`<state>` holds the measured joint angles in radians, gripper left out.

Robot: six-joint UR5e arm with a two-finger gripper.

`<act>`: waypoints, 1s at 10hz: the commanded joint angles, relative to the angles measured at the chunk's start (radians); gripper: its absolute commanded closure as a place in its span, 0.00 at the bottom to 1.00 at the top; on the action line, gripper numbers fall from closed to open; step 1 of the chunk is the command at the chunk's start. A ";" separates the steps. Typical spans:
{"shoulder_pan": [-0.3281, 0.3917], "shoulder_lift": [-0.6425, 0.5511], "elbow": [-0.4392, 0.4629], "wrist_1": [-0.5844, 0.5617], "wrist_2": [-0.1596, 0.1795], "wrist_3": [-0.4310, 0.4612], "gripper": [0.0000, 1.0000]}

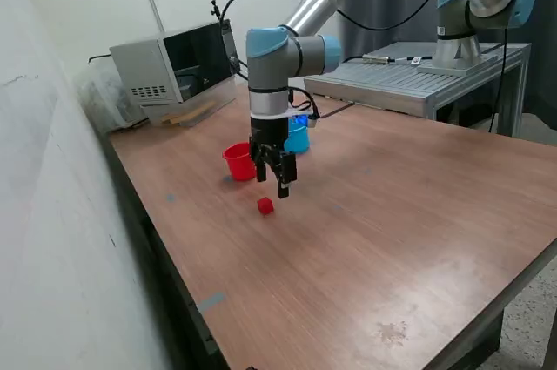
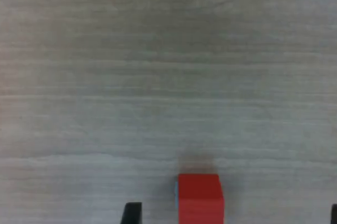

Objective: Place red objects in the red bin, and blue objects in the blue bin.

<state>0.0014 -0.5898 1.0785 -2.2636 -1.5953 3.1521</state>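
One small red cube lies on the wooden table, and it shows in the wrist view too. My gripper hangs just above it, a little toward the cups, with its jaws open and empty. Two dark fingertips stand apart at the edge of the wrist view, with the cube between them. The red cup stands behind the gripper on the exterior view's left. The light-blue cup stands behind it, partly hidden by the arm. No other red cube and no dark blue cubes are in view.
A grey box-like device sits at the table's back left corner. A metal bench with the arm's base stands behind the table. A white wall runs along the exterior view's left. The table's edge is at the right front.
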 commanded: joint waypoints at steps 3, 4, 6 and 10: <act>-0.001 0.050 -0.041 -0.033 0.000 -0.023 0.00; -0.001 0.054 -0.040 -0.037 0.000 -0.024 0.00; -0.001 0.058 -0.038 -0.039 0.000 -0.026 1.00; -0.001 0.058 -0.037 -0.039 0.000 -0.047 1.00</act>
<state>0.0000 -0.5329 1.0408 -2.3026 -1.5953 3.1126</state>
